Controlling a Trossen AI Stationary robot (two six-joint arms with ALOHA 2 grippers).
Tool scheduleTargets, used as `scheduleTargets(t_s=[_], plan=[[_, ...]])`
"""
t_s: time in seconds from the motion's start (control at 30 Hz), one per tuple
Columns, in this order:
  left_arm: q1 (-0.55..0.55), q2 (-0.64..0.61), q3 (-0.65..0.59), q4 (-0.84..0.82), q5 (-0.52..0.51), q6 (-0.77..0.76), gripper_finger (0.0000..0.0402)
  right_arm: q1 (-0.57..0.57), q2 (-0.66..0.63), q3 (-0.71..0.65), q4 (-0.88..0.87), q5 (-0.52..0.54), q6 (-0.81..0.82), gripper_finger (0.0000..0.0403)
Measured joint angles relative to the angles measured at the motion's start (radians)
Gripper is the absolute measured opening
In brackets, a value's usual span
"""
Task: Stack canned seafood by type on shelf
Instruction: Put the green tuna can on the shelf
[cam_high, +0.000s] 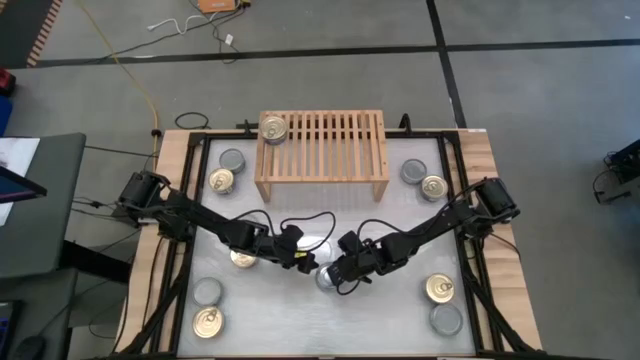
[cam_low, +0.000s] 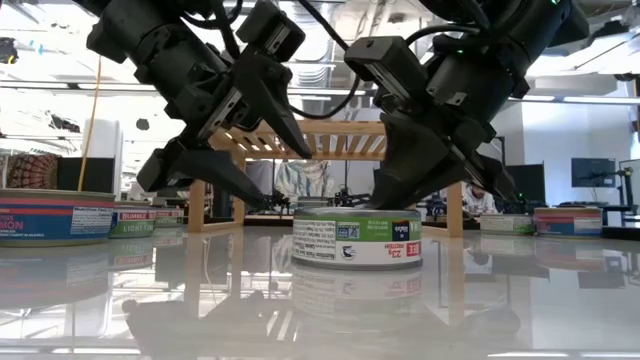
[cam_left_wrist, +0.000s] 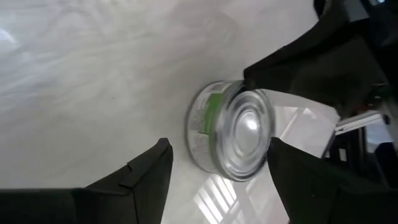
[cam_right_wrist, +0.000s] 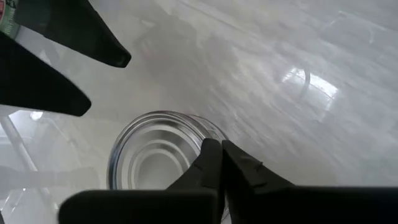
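Note:
A canned seafood tin (cam_low: 357, 237) with a green label and a plain silver top stands flat on the table near its middle (cam_high: 325, 279). My right gripper (cam_right_wrist: 217, 147) is shut above it, its tips at the tin's rim. My left gripper (cam_left_wrist: 219, 144) is open and points at the tin from the table's left; its fingers are above and to the left of the tin without touching it. At the far side stands the light-wood slatted shelf (cam_high: 330, 150), with one gold-topped tin (cam_high: 273, 128) resting on its left end. My right gripper sets its shut fingertips (cam_right_wrist: 211, 149) on the tin's silver top at the rim (cam_right_wrist: 198, 124), on the side toward the table's right. The fingers come slanting down from the right. The tin stays upright and flat on the table.
Loose tins lie around the table: grey and gold ones left of the shelf (cam_high: 232, 160), right of it (cam_high: 413, 170), under my left arm (cam_high: 243, 258), and at the near left (cam_high: 207, 322) and near right (cam_high: 446, 319) corners. The two grippers stand close together.

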Motion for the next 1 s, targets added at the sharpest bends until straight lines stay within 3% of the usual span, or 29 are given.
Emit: scheduleTargets(t_s=[0.13,0.5,0.73,1.0], plan=[[-0.006,0.0,0.0,0.024,0.0,-0.007,0.0249,0.0,0.0,0.0,-0.006,0.0,-0.006,0.001],[-0.024,0.0,0.0,0.02,-0.002,-0.035,0.0249,0.008,0.086,0.0,-0.028,-0.034,0.025,0.0021],[-0.03,0.0,0.0,0.018,-0.003,-0.041,0.0249,0.007,-0.043,-0.011,-0.151,-0.006,-0.031,0.0027],[-0.03,0.0,0.0,0.015,-0.005,-0.04,0.0249,0.014,-0.141,-0.005,-0.093,0.026,-0.062,0.0059]])
